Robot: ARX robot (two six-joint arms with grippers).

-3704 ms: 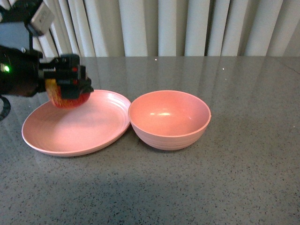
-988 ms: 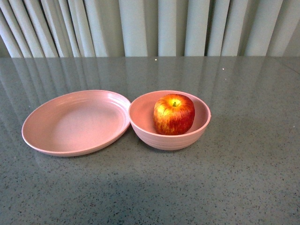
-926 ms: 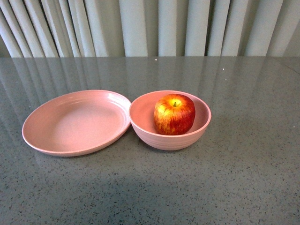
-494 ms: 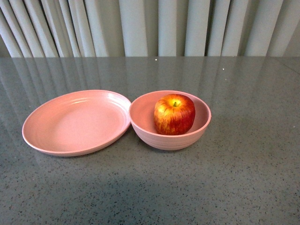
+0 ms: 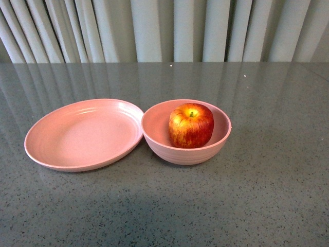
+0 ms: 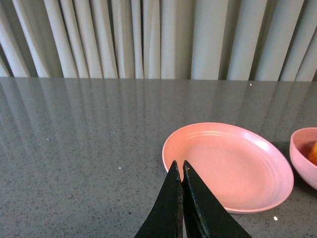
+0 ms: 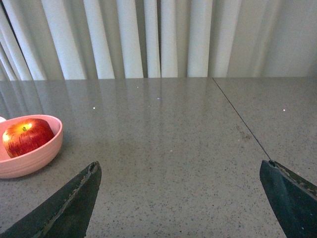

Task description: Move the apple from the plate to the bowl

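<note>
Three task items on a grey speckled table. Apple: upright, stem up, inside the bowl. Bowl: near mid-table, rim touching or just beside the plate. Plate: bare, toward the left edge. Left gripper: fingers pressed together, holding nothing, just short of the plate. Right gripper: fingers wide apart, well clear of the bowl. Transfer judged complete. Risk: a stray arm move nudging plate or bowl, tipping the apple out.
</note>
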